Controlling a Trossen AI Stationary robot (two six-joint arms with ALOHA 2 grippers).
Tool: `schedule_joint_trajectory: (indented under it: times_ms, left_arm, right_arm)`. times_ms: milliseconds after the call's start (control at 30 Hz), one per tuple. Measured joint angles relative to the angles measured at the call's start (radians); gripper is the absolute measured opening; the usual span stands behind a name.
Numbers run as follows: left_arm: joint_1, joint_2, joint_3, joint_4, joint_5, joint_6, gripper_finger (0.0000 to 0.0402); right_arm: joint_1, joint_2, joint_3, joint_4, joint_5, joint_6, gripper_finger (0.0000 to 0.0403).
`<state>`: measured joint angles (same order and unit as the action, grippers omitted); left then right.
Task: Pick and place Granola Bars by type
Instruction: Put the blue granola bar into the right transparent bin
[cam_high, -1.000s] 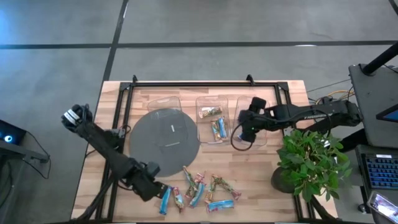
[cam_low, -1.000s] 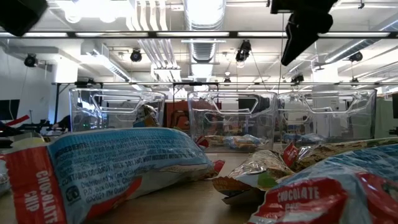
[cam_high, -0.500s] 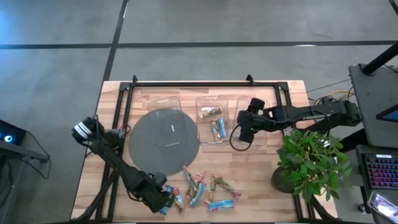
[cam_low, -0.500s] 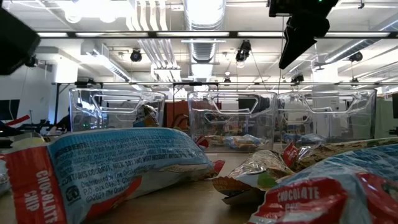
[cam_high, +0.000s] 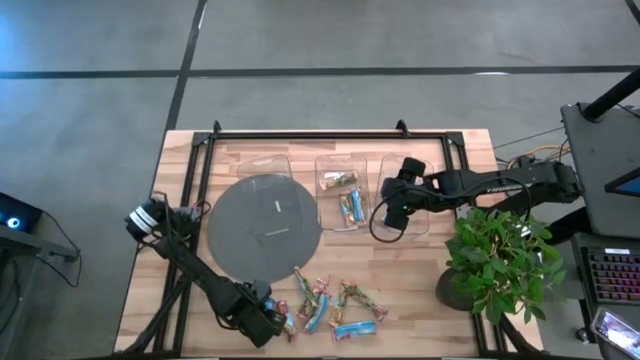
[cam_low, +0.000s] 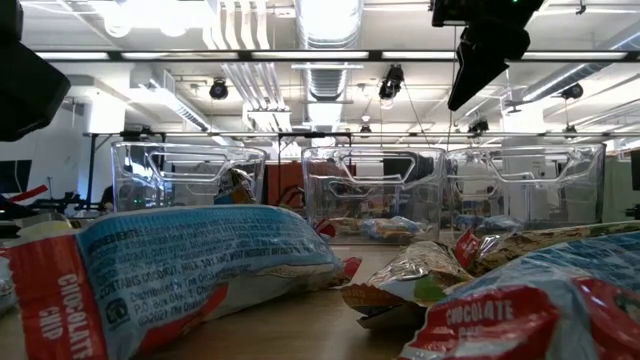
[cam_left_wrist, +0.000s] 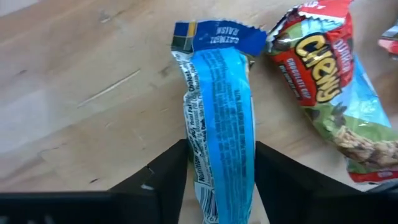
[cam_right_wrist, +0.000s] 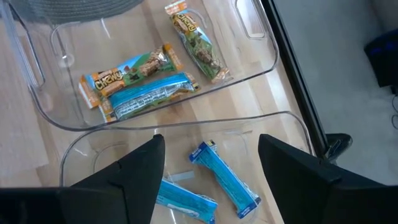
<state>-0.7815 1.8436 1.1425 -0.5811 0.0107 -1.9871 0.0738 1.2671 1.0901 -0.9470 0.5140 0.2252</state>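
Note:
In the left wrist view a bright blue granola bar lies flat on the wooden table. My left gripper is open just above it, one finger on each long side of its near half; whether they touch it I cannot tell. In the high view this gripper covers the left end of the pile of bars. A red and green bar lies beside the blue one. My right gripper is open and empty above the right clear bin, where two blue bars lie.
The middle bin holds multicoloured bars and a blue one. A third clear bin stands at the far left, partly on a grey round disc. A potted plant stands at the table's right near corner.
My left gripper has moved toward the table's near edge and a little to the right, dropping over the blue bar at the pile's left end. The bars have not moved.

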Motion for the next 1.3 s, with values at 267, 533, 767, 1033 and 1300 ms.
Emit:
schedule_joint_trajectory:
  times_ms: [267, 533, 767, 1033, 1300]
  left_arm:
    - [0.004, -0.02, 0.004, -0.02, 0.013, 0.055, 0.0053]
    - [0.018, -0.176, -0.002, -0.024, -0.119, 0.179, 0.0018]
    - [0.102, -0.372, 0.001, 0.005, -0.409, 0.525, 0.0022]
    - [0.309, -0.377, -0.001, 0.005, -0.365, 0.971, 0.0022]
    - [0.441, -0.373, 0.002, 0.011, -0.368, 1.124, 0.0022]
  right_arm:
    - [0.0, 0.0, 0.0, 0.002, -0.003, -0.008, 0.0242]
    - [-0.001, 0.0, 0.0, 0.017, -0.052, 0.009, 0.0237]
    - [-0.071, -0.002, 0.0, 0.197, -0.456, 0.131, 0.0237]
    - [-0.172, 0.061, 0.0, 0.578, -0.862, 0.429, 0.0237]
    - [-0.156, 0.165, 0.035, 0.583, -0.818, 0.488, 0.0237]
